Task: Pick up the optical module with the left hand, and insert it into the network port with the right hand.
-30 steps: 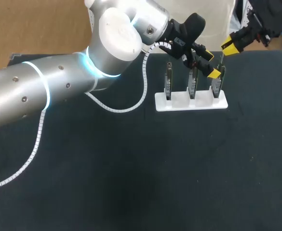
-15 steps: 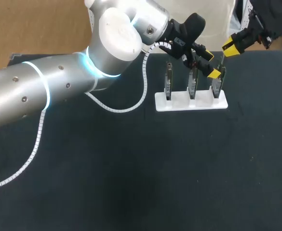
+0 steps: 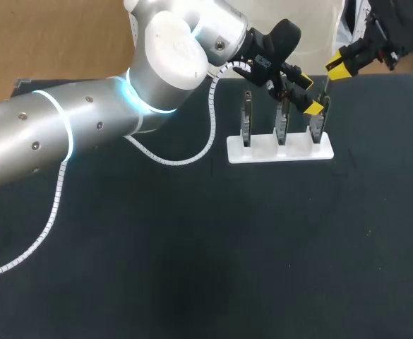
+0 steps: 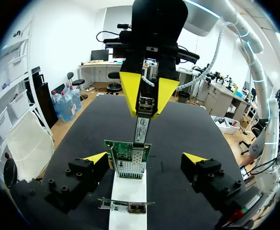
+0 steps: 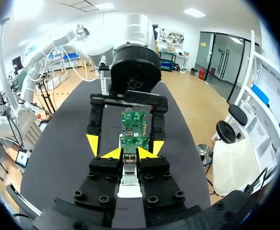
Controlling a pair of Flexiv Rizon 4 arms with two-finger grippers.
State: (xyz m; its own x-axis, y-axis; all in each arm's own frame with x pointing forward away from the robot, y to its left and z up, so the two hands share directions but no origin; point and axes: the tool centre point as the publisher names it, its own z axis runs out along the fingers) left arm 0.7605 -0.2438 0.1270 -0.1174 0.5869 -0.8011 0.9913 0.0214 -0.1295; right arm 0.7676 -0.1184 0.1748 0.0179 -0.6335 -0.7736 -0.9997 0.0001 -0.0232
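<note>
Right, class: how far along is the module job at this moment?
Done: the optical module is already out of the left tool, which stands open either side of the network card. In hand: the right tool grips the module at the card's port. Left: seating it fully and letting go.

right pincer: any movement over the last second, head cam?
No. In the head view the right pincer has held still. The stand itself has stayed put.
</note>
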